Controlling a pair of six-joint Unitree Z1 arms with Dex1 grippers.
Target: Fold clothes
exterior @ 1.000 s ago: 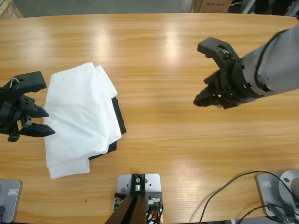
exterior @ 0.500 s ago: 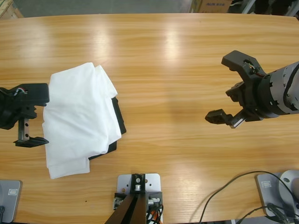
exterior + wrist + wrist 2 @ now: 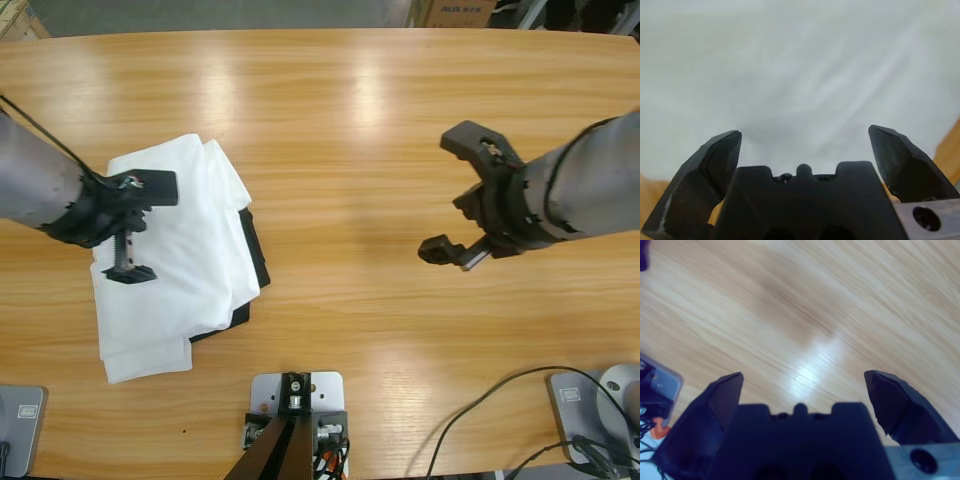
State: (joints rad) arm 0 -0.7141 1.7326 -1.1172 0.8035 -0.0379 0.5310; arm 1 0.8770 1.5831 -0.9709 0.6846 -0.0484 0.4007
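T-shirt [image 3: 175,255]: one, white, folded, on the table [image 3: 350,110], atop one black garment [image 3: 252,250].
My left gripper [image 3: 137,227]: spread, over the T-shirt.
My right gripper [image 3: 455,195]: spread, empty, well right of the T-shirt.

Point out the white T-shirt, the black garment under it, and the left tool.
white T-shirt [image 3: 185,245]: high view, middle of the folded fabric.
black garment [image 3: 254,250]: high view, its edge showing beside the shirt.
left tool [image 3: 135,228]: high view, midway between its open jaws, over the shirt.
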